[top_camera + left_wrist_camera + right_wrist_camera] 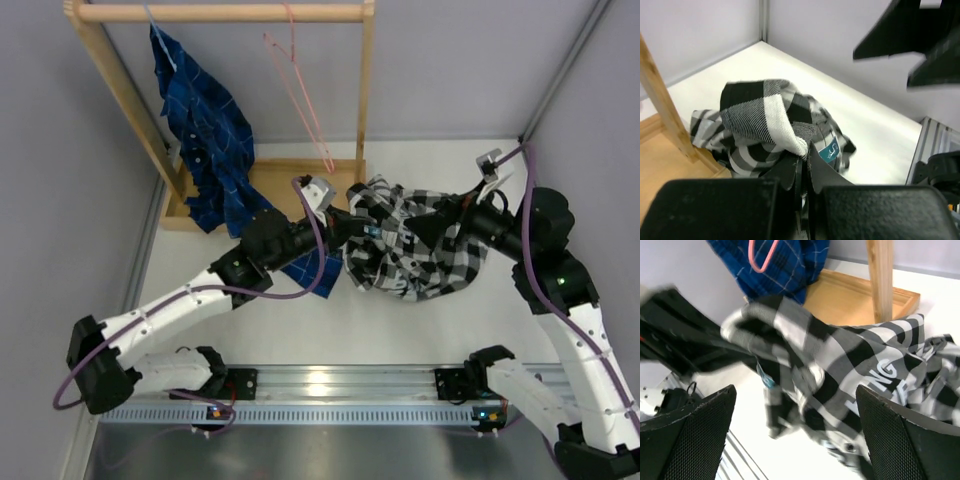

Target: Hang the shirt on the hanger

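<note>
The shirt (420,245) is being gathered just below the hanger (302,100). The left gripper (802,165) pinches its fabric; the right gripper (795,390) gapes wide, empty. The next move likely calls for finding the neck opening.

two shirts were there: one checked shirt (420,245), one blue plaid shirt (210,140). one pink hanger (326,160), one wooden rack (220,12), two arms: left arm (190,295), right arm (565,290).

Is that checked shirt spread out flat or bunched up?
Bunched up: the shirt is a crumpled heap of overlapping folds, pinched by the left gripper.
</note>
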